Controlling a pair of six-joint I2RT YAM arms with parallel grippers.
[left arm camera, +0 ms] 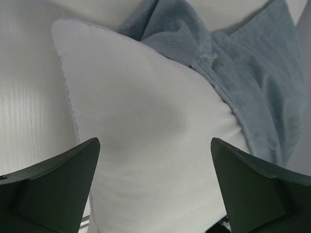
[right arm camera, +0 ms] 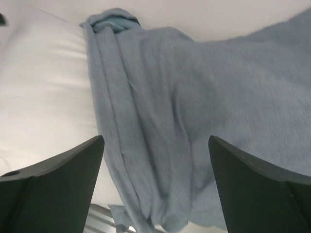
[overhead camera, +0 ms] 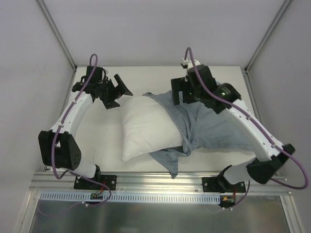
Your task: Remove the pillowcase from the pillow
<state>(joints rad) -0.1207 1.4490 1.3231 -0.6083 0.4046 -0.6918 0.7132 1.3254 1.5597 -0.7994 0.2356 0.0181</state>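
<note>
The white pillow point(overhead camera: 146, 126) lies in the middle of the table, its left part bare. The grey-blue pillowcase point(overhead camera: 206, 128) is bunched over the pillow's right side and spreads out to the right, with a loose flap at the front point(overhead camera: 167, 160). My left gripper point(overhead camera: 118, 92) hangs open just off the pillow's far left corner, holding nothing; its wrist view looks down on the pillow point(left arm camera: 146, 145) and the pillowcase point(left arm camera: 262, 87). My right gripper point(overhead camera: 179, 94) stands open above the far end of the pillowcase point(right arm camera: 194, 126), apart from it, with the pillow point(right arm camera: 43, 92) at its left.
The white table point(overhead camera: 102, 141) is walled on three sides by pale panels and metal posts. A metal rail point(overhead camera: 155, 182) with both arm bases runs along the near edge. The pillowcase flap reaches close to this rail.
</note>
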